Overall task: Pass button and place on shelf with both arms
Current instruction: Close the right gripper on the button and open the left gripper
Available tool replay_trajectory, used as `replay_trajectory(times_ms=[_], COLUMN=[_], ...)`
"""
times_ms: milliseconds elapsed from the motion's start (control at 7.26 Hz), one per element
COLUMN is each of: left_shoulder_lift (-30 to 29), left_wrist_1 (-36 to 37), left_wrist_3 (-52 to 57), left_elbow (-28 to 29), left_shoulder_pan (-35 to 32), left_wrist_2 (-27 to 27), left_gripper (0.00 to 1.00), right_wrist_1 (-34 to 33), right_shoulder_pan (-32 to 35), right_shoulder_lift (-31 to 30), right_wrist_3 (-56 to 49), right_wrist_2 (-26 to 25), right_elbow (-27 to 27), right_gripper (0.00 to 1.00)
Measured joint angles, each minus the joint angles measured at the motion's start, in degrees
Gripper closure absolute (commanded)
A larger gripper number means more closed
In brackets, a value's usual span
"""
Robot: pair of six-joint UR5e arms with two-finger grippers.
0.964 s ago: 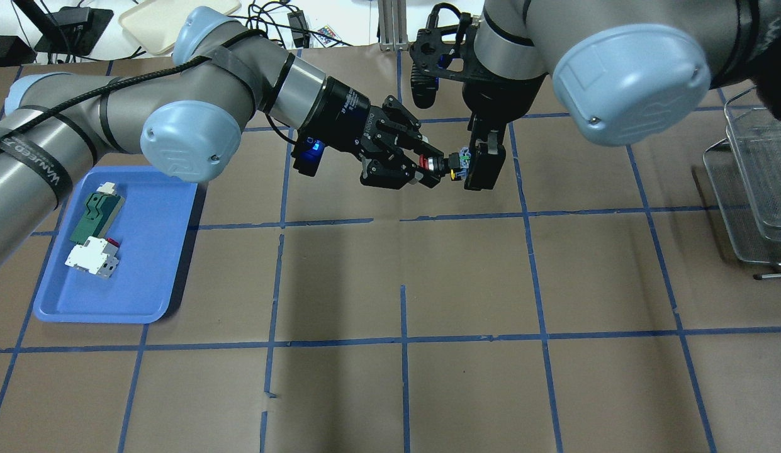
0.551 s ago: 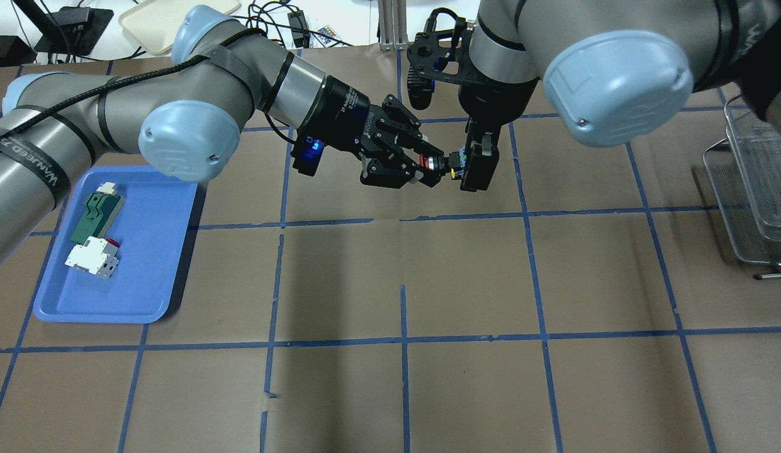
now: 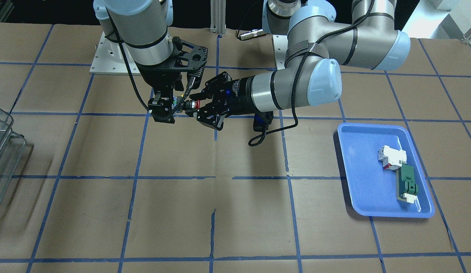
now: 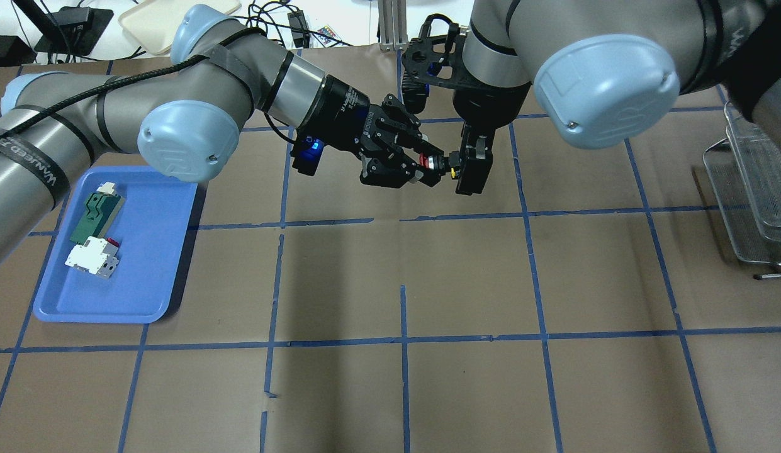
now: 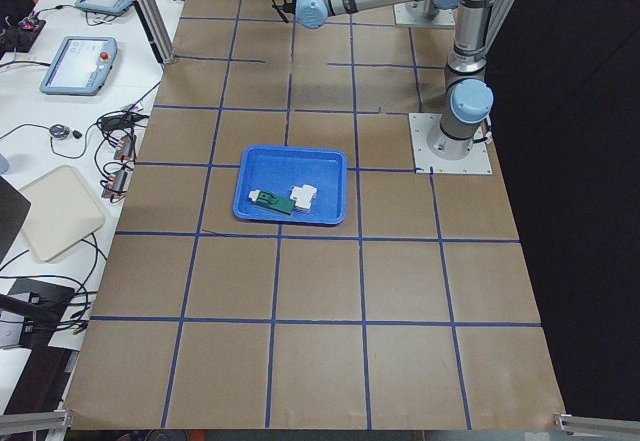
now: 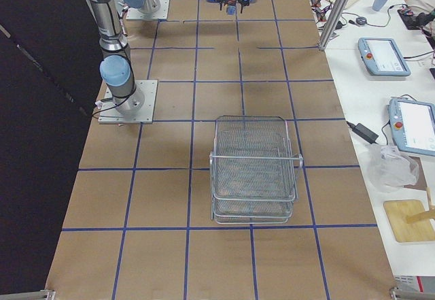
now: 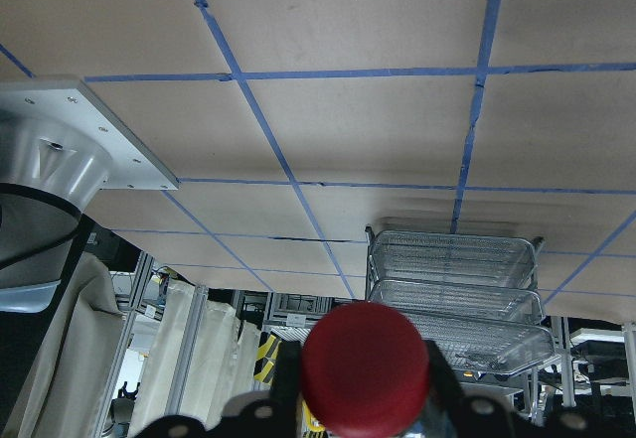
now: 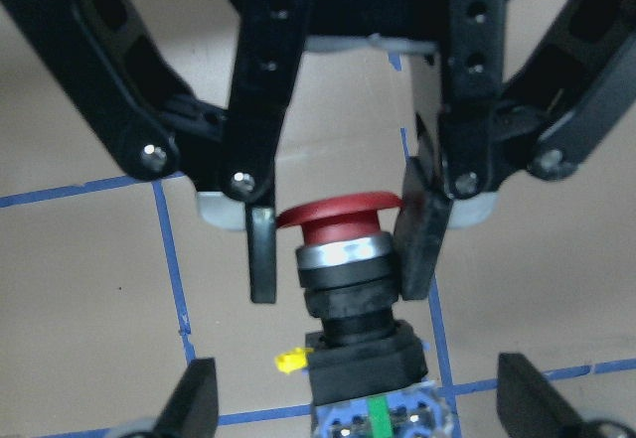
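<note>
The button (image 4: 435,165), with red head and black body, hangs in mid-air over the table's far middle. My left gripper (image 4: 427,167) is shut on its red head. The right wrist view shows the left gripper's fingers (image 8: 262,254) on either side of the head (image 8: 338,218). My right gripper (image 4: 472,167) points down at the button's rear end. Its fingertips (image 8: 194,403) stand wide apart on both sides of the blue-white block (image 8: 383,420), so it is open. The wire-mesh shelf (image 4: 752,182) stands at the table's right edge and also shows in the exterior right view (image 6: 255,167).
A blue tray (image 4: 145,277) at the left holds a white-and-red breaker block (image 4: 93,258) and a green flat part (image 4: 95,216). Brown paper with blue tape lines covers the table. Cables and a cream tray lie beyond the far edge.
My right gripper has moved left, closer over the button's rear block, which it now hides from above. My left gripper has held still with the button.
</note>
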Motion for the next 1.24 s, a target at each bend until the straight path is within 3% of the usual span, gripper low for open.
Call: replay_trajectory(times_ms=[138, 275, 688, 826, 964, 1239], left_shoulder_lift=[0.0, 0.1, 0.2, 0.2, 0.2, 0.3], left_wrist_1=[0.0, 0.0, 0.0, 0.0, 0.0, 0.3], left_wrist_3=[0.0, 0.0, -0.1, -0.1, -0.3, -1.3], left_elbow=[0.0, 0.0, 0.0, 0.0, 0.2, 0.7], left_shoulder_pan=[0.0, 0.0, 0.0, 0.0, 0.0, 0.0], left_wrist_2=[0.0, 0.0, 0.0, 0.0, 0.3, 1.0], left_gripper=[1.00, 1.00, 1.00, 0.73, 0.03, 0.00], right_wrist_1=[0.0, -0.1, -0.5, -0.6, -0.6, -0.6], right_shoulder_pan=[0.0, 0.1, 0.1, 0.1, 0.1, 0.1], right_shoulder_lift=[0.0, 0.0, 0.0, 0.1, 0.0, 0.1], right_wrist_3=[-0.2, -0.4, -1.1, -1.2, -1.3, -1.3], right_wrist_2=[-0.2, -0.4, -0.5, -0.5, -0.4, -0.2], right_elbow=[0.0, -0.1, -0.5, -0.6, -0.6, -0.7], right_gripper=[0.80, 1.00, 1.00, 1.00, 1.00, 1.00])
